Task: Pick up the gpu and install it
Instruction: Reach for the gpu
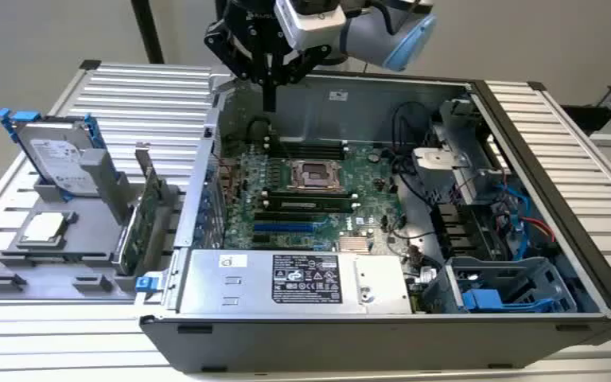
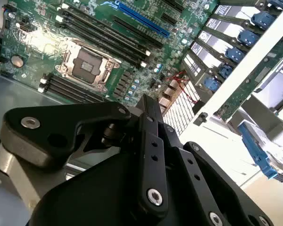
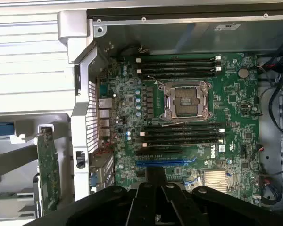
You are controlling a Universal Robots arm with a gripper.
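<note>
The gpu [image 1: 142, 216], a thin green card with a silver bracket at its upper end, stands on edge in a grey holder [image 1: 67, 255] on the exterior view's left, outside the open computer case [image 1: 518, 151]. It also appears as a green card edge in both wrist views [image 3: 47, 174] [image 2: 247, 89]. My gripper [image 1: 270, 97] hangs high over the far left corner of the case, above the motherboard [image 1: 305, 187], well apart from the gpu. Its black fingers [image 3: 155, 175] are pressed together, shut on nothing, pointing toward the board [image 2: 149, 101].
A silver hard drive with blue rails [image 1: 60, 155] and a square chip [image 1: 44, 228] sit in the same holder. Inside the case are the empty processor socket [image 3: 186, 100], a blue expansion slot [image 3: 166, 163], the power supply [image 1: 295, 278], cables and a drive cage [image 1: 507, 286].
</note>
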